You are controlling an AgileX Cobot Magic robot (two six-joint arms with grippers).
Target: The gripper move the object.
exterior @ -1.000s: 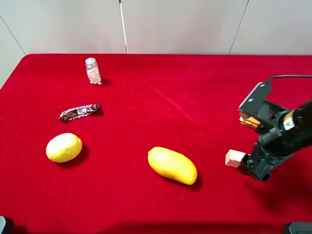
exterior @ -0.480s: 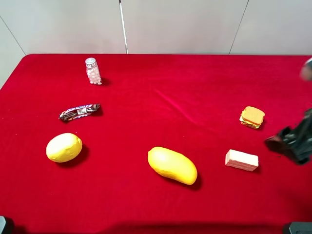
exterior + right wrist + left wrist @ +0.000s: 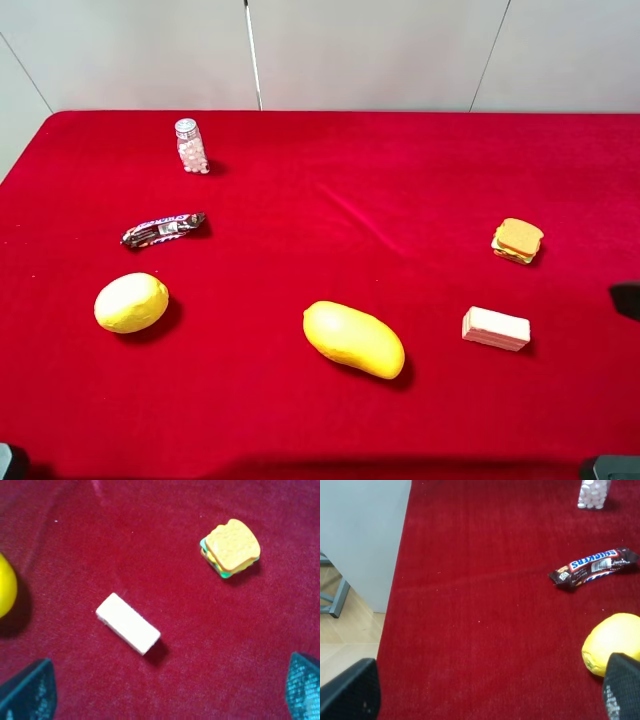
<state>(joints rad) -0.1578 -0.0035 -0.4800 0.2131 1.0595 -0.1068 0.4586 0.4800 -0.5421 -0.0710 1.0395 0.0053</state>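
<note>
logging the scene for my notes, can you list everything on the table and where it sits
wafer block: 1, pale pink with white stripes, front right, lying flat, free of any gripper
toy sandwich: 1, orange-topped, right side, behind the wafer block
mango: 1, yellow, front centre
lemon: 1, yellow, front left
Snickers bar: 1, brown wrapper, left, behind the lemon
small bottle: 1, clear with white pellets, rear left
tablecloth: 1, red, covering the table
right gripper: 1, dark fingertips apart, above the wafer block
left gripper: 1, dark fingertips apart, near the lemon
</note>
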